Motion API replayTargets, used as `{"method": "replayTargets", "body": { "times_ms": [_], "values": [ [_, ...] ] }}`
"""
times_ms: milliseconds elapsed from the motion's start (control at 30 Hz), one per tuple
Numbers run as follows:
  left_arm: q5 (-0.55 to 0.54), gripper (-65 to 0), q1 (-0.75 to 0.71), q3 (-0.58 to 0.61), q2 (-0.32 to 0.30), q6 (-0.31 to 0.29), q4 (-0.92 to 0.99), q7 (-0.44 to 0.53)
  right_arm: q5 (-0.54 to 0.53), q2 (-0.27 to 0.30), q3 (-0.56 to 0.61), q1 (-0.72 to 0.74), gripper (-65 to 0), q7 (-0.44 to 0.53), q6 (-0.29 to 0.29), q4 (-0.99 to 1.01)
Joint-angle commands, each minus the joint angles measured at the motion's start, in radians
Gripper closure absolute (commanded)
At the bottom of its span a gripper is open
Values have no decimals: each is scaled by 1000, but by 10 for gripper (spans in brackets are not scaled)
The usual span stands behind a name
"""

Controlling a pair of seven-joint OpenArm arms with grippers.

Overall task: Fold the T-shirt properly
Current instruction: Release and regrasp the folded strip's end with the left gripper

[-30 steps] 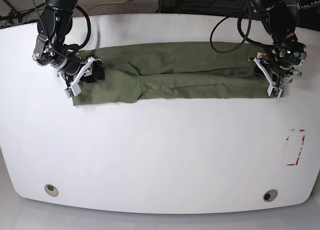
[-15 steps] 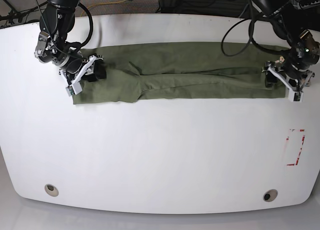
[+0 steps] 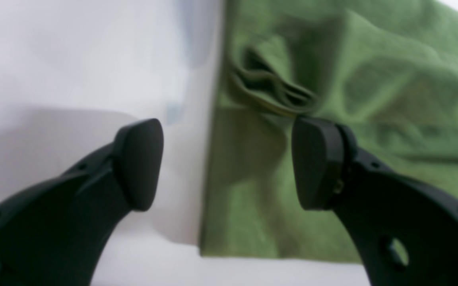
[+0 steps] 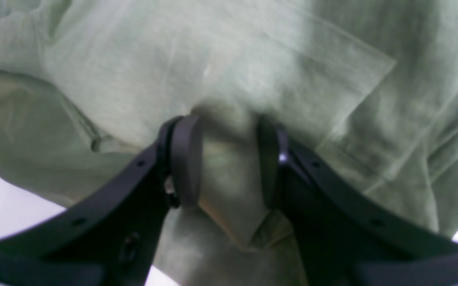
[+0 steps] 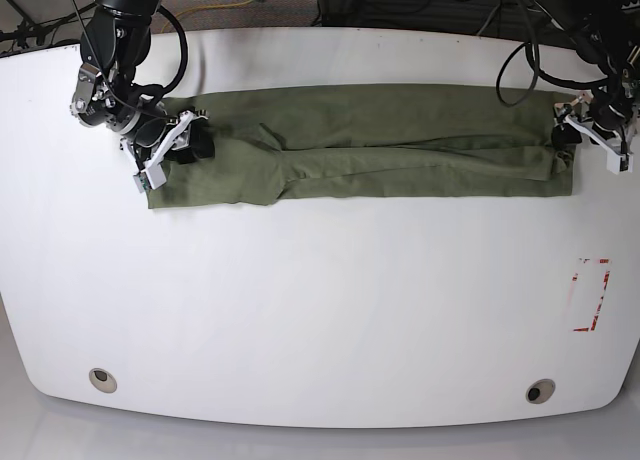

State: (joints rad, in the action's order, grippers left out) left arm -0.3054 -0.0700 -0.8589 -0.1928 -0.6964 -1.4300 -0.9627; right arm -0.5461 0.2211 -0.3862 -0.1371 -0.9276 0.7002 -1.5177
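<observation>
While I watch, T-shirt (image 5: 360,140): folded long near the table's (image 5: 300,310) far edge.
Left gripper (image 3: 227,165): I see it spread, empty.
Right gripper (image 4: 229,159): I see it pinching cloth.

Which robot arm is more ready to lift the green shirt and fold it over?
Probably the right: the right gripper is pinching a fold of the T-shirt. The left gripper is open, holding nothing, at the shirt's edge.

left gripper (image 3: 227,163) jaws apart, right gripper (image 4: 229,159) pinching
</observation>
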Motion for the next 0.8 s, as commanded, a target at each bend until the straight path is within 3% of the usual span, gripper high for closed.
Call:
{"method": "replayTargets", "body": {
  "times_ms": [0, 233, 633, 700, 767],
  "values": [
    [-18, -474, 6, -1, -9, -2, 13, 21, 22, 5, 0, -3, -224, -34, -2, -7],
    [-19, -457, 25, 68, 0, -2, 25, 14, 22, 5, 2, 1, -224, -34, -2, -7],
    [-18, -411, 31, 74, 22, -2, 56, 0, 24, 5, 2, 1, -224, -34, -2, -7],
    [-16, -342, 32, 76, 22, -2, 56, 1, 24, 5, 2, 1, -224, -34, -2, -7],
    [-16, -204, 34, 76, 23, -2, 56, 1, 22, 5, 2, 3, -224, -34, -2, -7]
  ]
}}
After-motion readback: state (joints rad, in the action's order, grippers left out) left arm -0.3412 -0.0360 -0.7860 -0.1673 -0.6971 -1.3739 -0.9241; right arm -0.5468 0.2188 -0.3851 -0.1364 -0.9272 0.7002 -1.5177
